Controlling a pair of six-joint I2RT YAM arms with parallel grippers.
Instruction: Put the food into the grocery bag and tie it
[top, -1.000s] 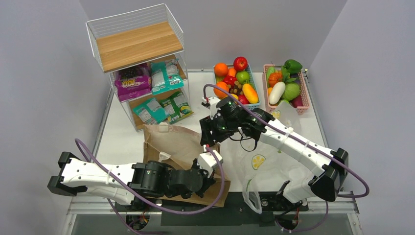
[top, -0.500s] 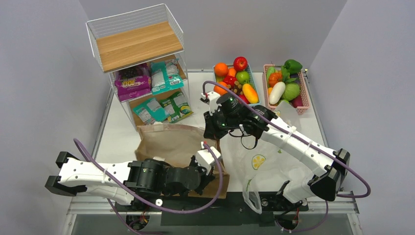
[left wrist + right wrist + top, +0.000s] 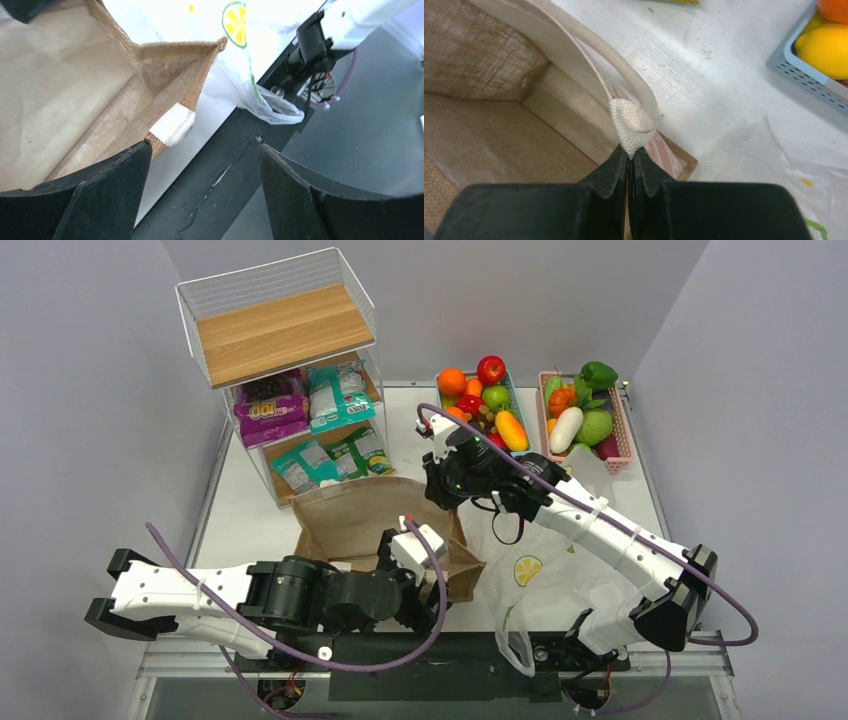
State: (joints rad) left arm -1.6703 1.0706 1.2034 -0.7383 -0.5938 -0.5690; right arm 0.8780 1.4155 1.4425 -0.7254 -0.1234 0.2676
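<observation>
Right gripper (image 3: 629, 152): jaws closed tight on the white webbing handle (image 3: 631, 125) of the brown jute bag (image 3: 350, 515), which stands open on the counter (image 3: 250, 520). Left gripper (image 3: 202, 150): jaws wide, holding nothing, positioned at the jute bag's near corner. The lemon-print plastic grocery bag (image 3: 545, 580) lies flat just right of the jute bag, beneath the right arm. Toy fruits (image 3: 452, 381) sit in the blue basket (image 3: 804, 75); snack packets (image 3: 330, 400) sit in the wire rack (image 3: 280, 335).

Links (image 3: 170, 592): white shells, black joints behind left pincer (image 3: 205, 145) and right pincer (image 3: 631, 150).
Cables (image 3: 158, 540): purple, looping back from both.
Fingers (image 3: 320, 200): matte black, broad wedges.
</observation>
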